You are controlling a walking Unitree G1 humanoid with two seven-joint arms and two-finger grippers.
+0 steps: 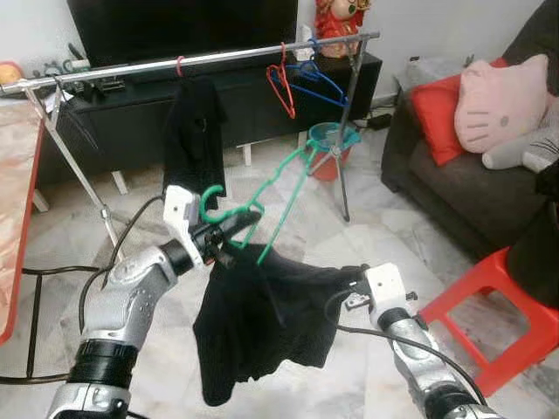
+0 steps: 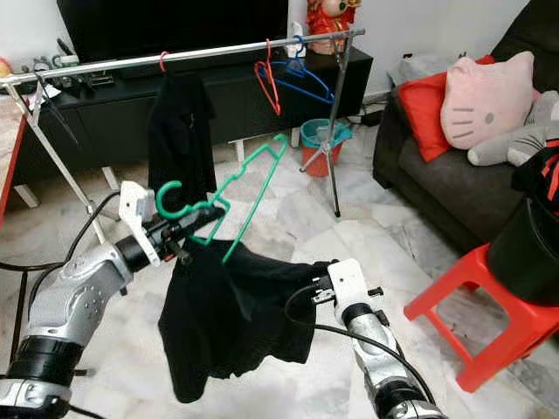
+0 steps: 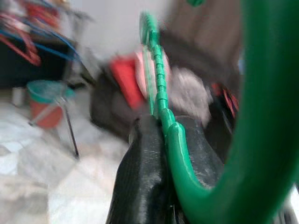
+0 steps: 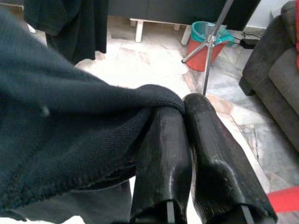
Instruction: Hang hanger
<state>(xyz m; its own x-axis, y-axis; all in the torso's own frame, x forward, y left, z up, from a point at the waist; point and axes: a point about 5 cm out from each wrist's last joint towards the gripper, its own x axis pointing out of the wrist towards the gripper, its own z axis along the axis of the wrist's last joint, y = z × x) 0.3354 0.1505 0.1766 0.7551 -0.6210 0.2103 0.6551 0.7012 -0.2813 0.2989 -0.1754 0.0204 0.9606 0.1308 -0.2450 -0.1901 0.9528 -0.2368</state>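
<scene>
Two grippers are at work on one load in the near foreground. Right gripper (image 4: 187, 140) has its black fingers pressed together on the edge of a black garment (image 1: 262, 323), holding that edge up at the robot's right. Left gripper (image 1: 229, 234) is clamped on the neck of a green plastic hanger (image 1: 279, 188), just below its hook; the left wrist view confirms the green plastic pinched between the finger pads (image 3: 140, 177). Garment hangs from the hanger's lower end and sags between the two grippers over the marble floor (image 1: 157, 218). Hanger is tilted, its long side rising away from the robot toward the rail, not on the rail. Beyond, a metal clothes rail (image 1: 236, 56) on crossed legs spans the view; on it hang a second black garment (image 1: 192, 131) on a red hook, plus a red hanger (image 1: 279, 87) and a blue hanger (image 1: 319, 83) near its right end. Teal-rimmed red bucket (image 1: 330, 150) stands on the floor behind the rail's right leg. Red plastic stool (image 1: 507, 323) sits near right; a dark sofa (image 1: 454, 192) carries a red cushion (image 1: 437, 109) and a pink cat-face pillow (image 1: 502, 100). Farthest back, a dark TV cabinet (image 1: 253, 100) runs along the wall.
</scene>
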